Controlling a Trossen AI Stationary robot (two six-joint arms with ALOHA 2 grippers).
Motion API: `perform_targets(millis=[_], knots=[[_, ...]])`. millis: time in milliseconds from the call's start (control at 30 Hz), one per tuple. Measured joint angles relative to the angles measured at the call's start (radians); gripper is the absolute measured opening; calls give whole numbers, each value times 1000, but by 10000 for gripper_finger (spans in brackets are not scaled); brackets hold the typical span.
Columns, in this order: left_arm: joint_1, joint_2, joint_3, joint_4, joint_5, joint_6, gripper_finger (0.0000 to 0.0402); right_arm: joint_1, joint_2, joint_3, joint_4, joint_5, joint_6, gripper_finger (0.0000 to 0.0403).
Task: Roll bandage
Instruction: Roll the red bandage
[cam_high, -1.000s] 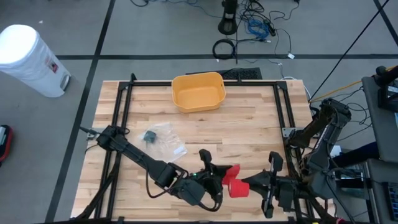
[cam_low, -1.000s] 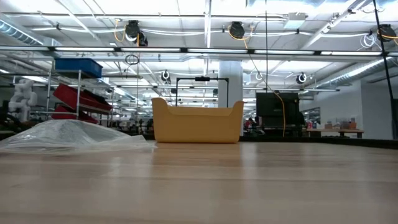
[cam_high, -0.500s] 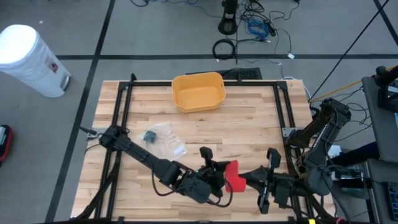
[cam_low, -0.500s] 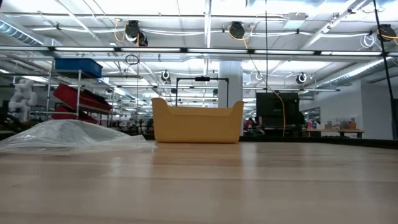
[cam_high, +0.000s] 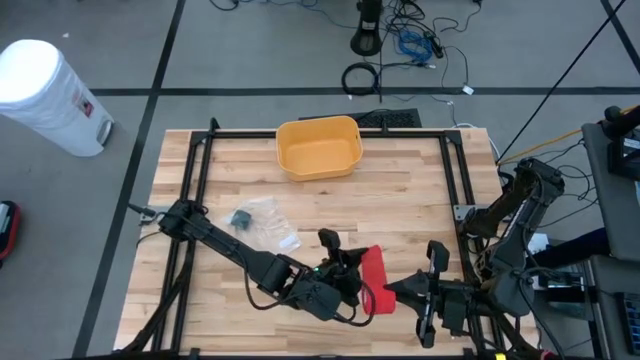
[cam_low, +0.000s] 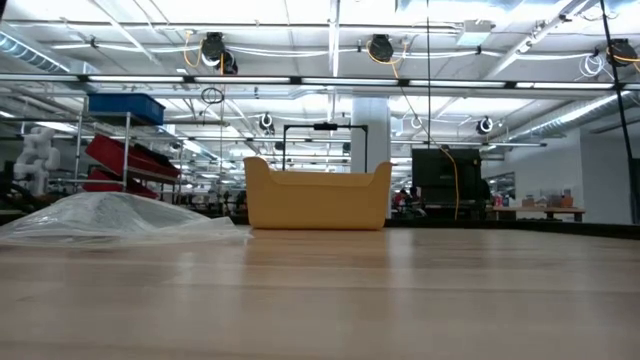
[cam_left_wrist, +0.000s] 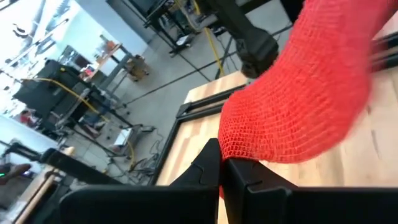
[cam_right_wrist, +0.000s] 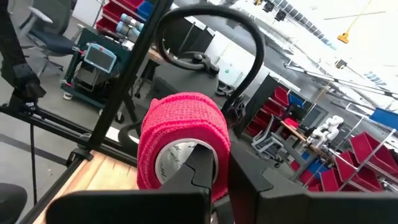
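High view: 2 arms, both held high over the table's (cam_high: 420, 200) near part, grippers facing each other w/ 1 red bandage (cam_high: 373, 281) between them. Left gripper (cam_high: 352, 280) comes in from the left side, jaws pinched shut on the loose bandage end. Right gripper (cam_high: 392, 293) comes from the right, jaws closed on the roll.

Left wrist view: fingers together, red mesh strip (cam_left_wrist: 298, 93) clamped at their tips, stretching away over the wood.

Right wrist view: 1 roll (cam_right_wrist: 181, 146), pale core visible, one finger inside the core, other outside on the wrap, so gripping the roll wall.

Other stuff on table, counted: 1 yellow bin (cam_high: 318, 146) near far edge, centre; 1 clear plastic bag (cam_high: 262, 222) w/ a dark item inside, left of centre, well apart from the bandage.

Low view: only bin (cam_low: 317, 195) + bag (cam_low: 115, 217) show, no arms in frame.

Off table: 1 white trash can (cam_high: 48, 95) on the floor, far left.
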Motion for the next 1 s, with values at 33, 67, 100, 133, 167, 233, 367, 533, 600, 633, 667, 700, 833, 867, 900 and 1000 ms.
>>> perform_targets(millis=[33, 67, 100, 133, 167, 233, 367, 533, 600, 633, 667, 700, 833, 867, 900, 1000], knots=[[-1, -6, 0, -3, -13, 7, 2, 0, 0, 0, -1, 0, 3, 19], [-1, -12, 0, 4, -26, 17, 2, 0, 0, 0, -1, 0, 3, 19], [-1, -20, 0, 5, -43, 24, 2, 0, 0, 0, -1, 0, 4, 19], [-3, -28, 0, 5, -57, 30, 2, 1, 0, 0, -2, 0, 9, 19], [-3, -36, 0, 5, -65, 35, 2, 1, 0, 0, -7, -4, 20, 19], [-3, -54, 0, 6, -66, 44, 2, 2, 0, 0, -15, -23, 28, 19], [-3, -86, 0, 13, -66, 52, 2, 2, 0, 0, -18, -53, 47, 19], [9, -103, 0, 30, -20, 49, 2, 2, 0, 0, -17, -104, 57, 19], [12, -103, 0, 28, 14, 40, 2, 2, 0, 0, -17, -98, 56, 19], [12, -103, 0, 26, 28, 26, 2, 2, 0, 0, -17, -94, 50, 19], [10, -103, 0, 24, 46, 10, 2, 2, 0, 0, -16, -94, 42, 19], [6, -103, 0, 19, 68, -10, 2, 2, 0, 0, -16, -94, 35, 19], [-23, -103, 0, 14, 165, -62, 2, 2, 0, 0, -6, -46, -4, 19], [-34, -103, 0, 16, 174, -63, 2, 2, 0, 0, 4, -22, -27, 19], [-46, -103, 0, 16, 175, -63, 2, 2, 0, 0, 15, -8, -49, 19], [-80, -103, 0, 16, 174, -71, 2, -1, -3, 0, 74, 11, -141, 19]])
